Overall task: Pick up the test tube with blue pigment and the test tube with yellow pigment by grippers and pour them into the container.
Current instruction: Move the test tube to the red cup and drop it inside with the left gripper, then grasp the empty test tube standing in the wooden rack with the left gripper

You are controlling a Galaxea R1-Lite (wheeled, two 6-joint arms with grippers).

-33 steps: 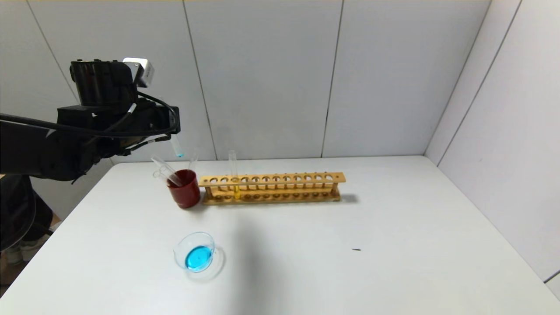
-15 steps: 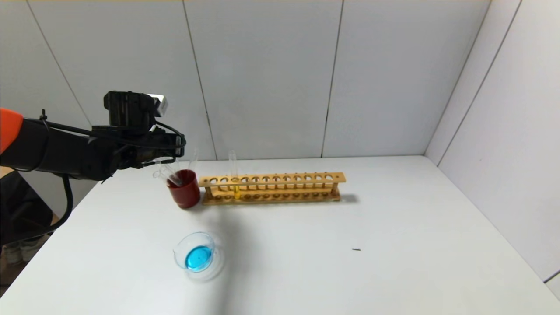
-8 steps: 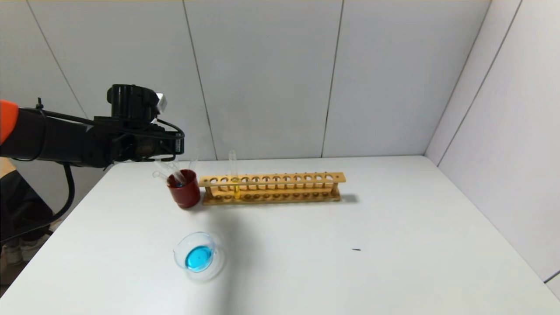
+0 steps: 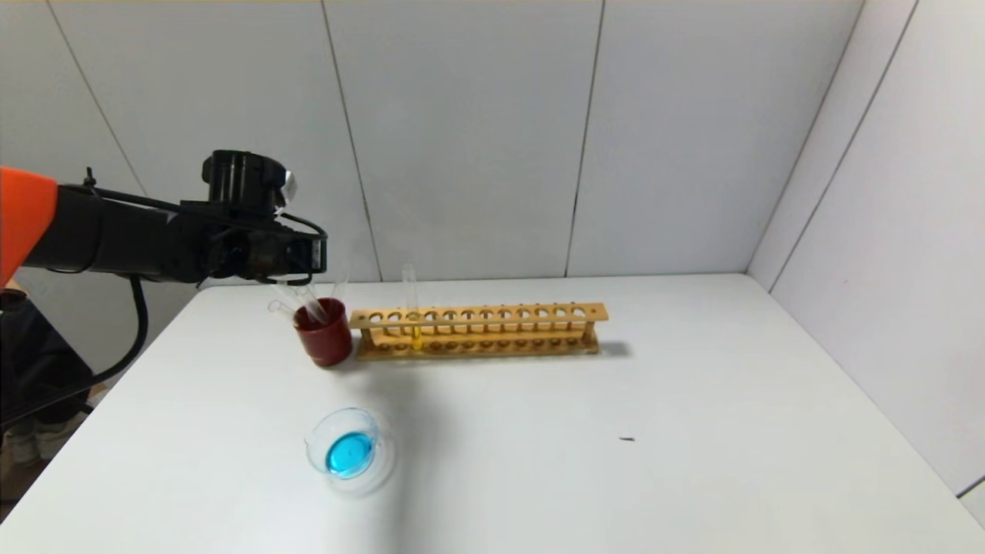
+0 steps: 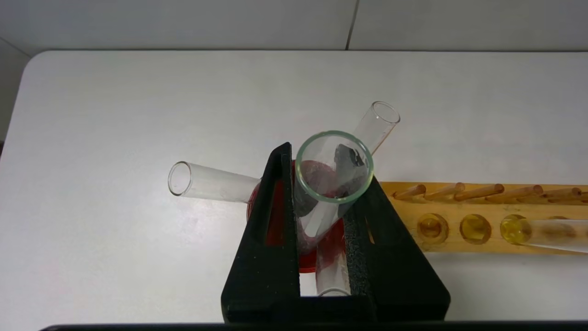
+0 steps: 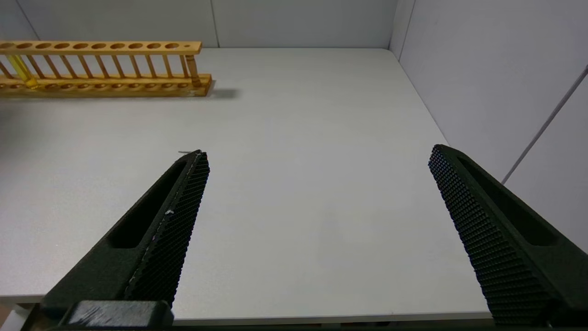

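My left gripper (image 4: 308, 265) hangs over the dark red cup (image 4: 327, 342) at the back left, shut on the test tube with blue pigment (image 5: 334, 166). That tube looks emptied; its open mouth faces the wrist camera and its lower end dips into the cup (image 5: 307, 264). The test tube with yellow pigment (image 4: 415, 331) stands in the wooden rack (image 4: 500, 315) and also shows in the left wrist view (image 5: 512, 230). The container (image 4: 346, 450) sits near the front left with blue liquid in it. My right gripper (image 6: 318, 151) is open and empty over the table's near right edge.
Plain clear tubes (image 5: 206, 181) lean out of the red cup. The rack's other holes (image 5: 459, 227) are unfilled. A small dark speck (image 4: 627, 439) lies on the white table. Grey walls close the back and right sides.
My left gripper came down from high above the red cup and lowered the blue-tipped tube into it. The wrist has turned a little. The container and rack have not moved.
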